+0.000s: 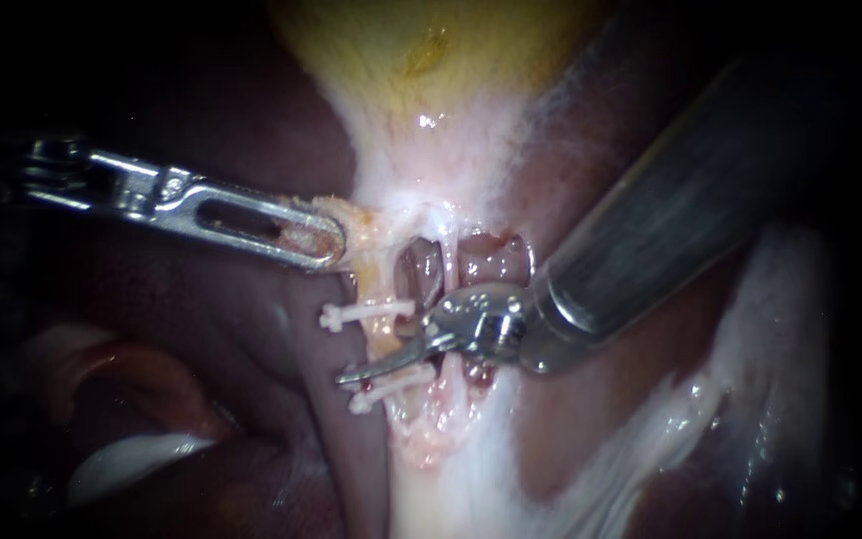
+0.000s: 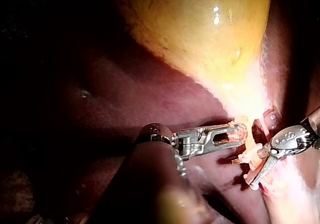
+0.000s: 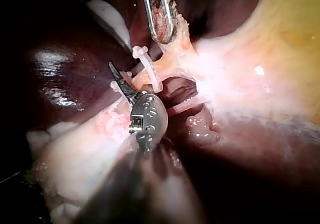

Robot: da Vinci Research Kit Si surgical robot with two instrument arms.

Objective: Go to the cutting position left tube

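Right instrument (image 1: 356,376), jaws open, crosses left tube (image 1: 379,339) between clips (image 1: 369,313). Left instrument (image 1: 331,245), 9 o'clock, clamps gallbladder tissue (image 1: 359,222). Risk: drift nicks clip.

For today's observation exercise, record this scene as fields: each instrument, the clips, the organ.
left instrument: jaws shut on pale tissue at the narrow end of the gallbladder
right instrument: slim curved jaws open, tip between the two clips
clips: upper clip and lower clip, both white
gallbladder: yellow, top of endoscope view
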